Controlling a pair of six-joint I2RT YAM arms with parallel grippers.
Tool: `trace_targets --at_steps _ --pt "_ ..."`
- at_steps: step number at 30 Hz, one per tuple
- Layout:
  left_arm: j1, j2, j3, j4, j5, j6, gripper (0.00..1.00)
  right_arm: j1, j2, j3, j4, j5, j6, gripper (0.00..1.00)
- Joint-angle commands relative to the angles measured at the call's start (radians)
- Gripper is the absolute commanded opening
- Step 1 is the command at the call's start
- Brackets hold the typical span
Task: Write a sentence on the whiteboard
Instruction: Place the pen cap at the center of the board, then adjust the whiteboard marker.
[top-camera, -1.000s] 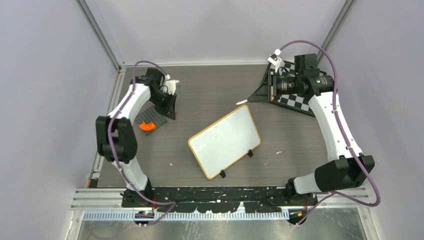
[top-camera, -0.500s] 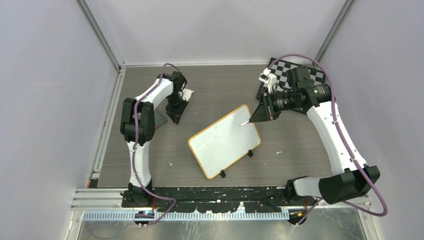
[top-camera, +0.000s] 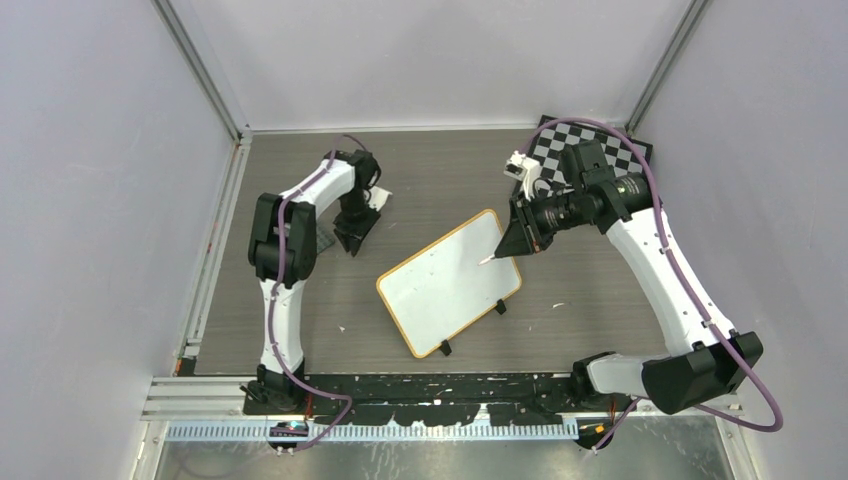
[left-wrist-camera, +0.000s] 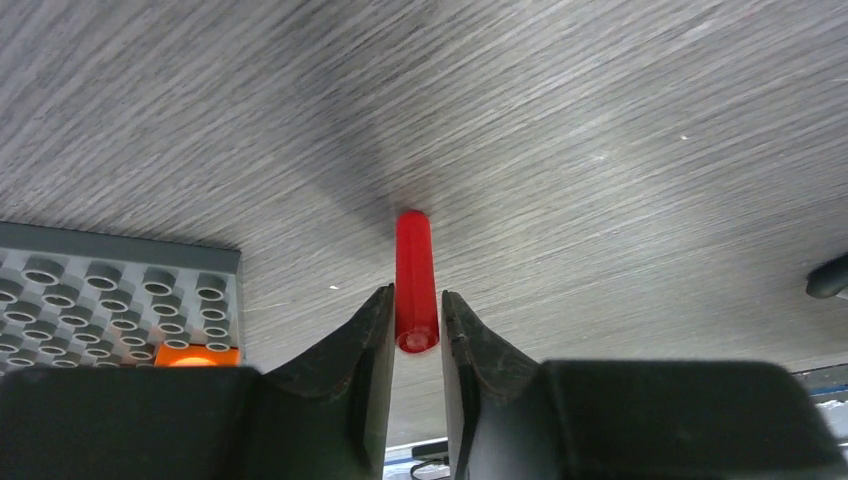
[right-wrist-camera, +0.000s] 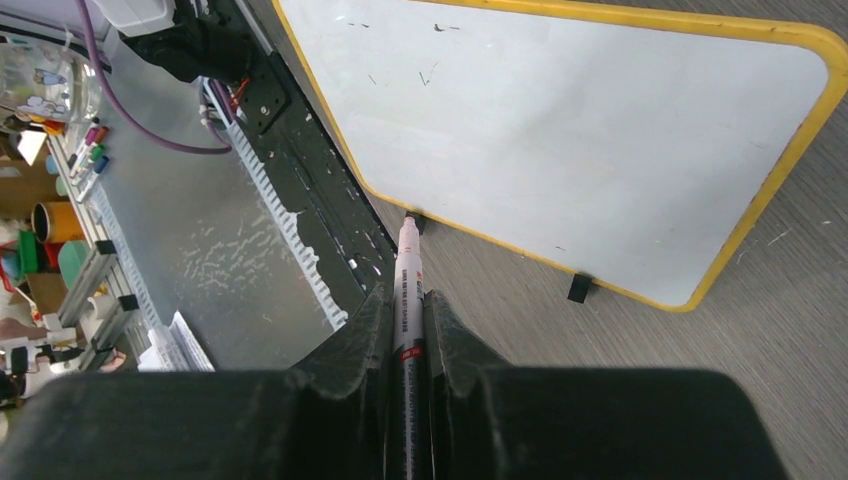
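The whiteboard (top-camera: 450, 283) lies askew in the middle of the bench (top-camera: 430, 170). At its 2 o'clock corner the right hand (right-wrist-camera: 406, 305) pinches a white marker (right-wrist-camera: 407, 260); whether the tip touches is unclear. At 10 o'clock the left hand (left-wrist-camera: 415, 305) flanks a red cap (left-wrist-camera: 414, 250); I cannot tell if it grips.

marker (right-wrist-camera: 407, 290) print too small, nothing legible on whiteboard (right-wrist-camera: 560, 130)

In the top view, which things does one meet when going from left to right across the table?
In order: left fingers → whiteboard → right fingers, holding the marker → checkered board.
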Motion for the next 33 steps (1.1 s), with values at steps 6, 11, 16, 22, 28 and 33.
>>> trace_targets --at_steps 6,11,16,22,28,33 --pt "-0.003 -0.042 0.065 -0.072 0.027 0.017 0.34 0.038 -0.002 0.062 -0.034 0.037 -0.045 0.00" --pt "0.013 -0.157 0.087 -0.108 0.064 0.021 0.47 0.071 0.002 0.094 -0.045 0.064 -0.059 0.00" --pt "0.081 -0.330 0.063 -0.101 0.236 0.010 0.56 0.116 -0.002 0.095 -0.025 0.098 -0.068 0.00" --pt "0.176 -0.610 -0.087 0.063 0.638 -0.017 0.57 0.150 0.006 0.073 0.127 0.037 0.071 0.00" --pt "0.025 -0.854 -0.190 0.290 0.815 -0.060 0.66 0.157 0.059 0.091 0.310 -0.014 0.344 0.00" --pt "-0.141 -0.795 -0.133 0.243 0.791 -0.006 0.65 0.167 0.074 0.074 0.431 -0.037 0.517 0.00"
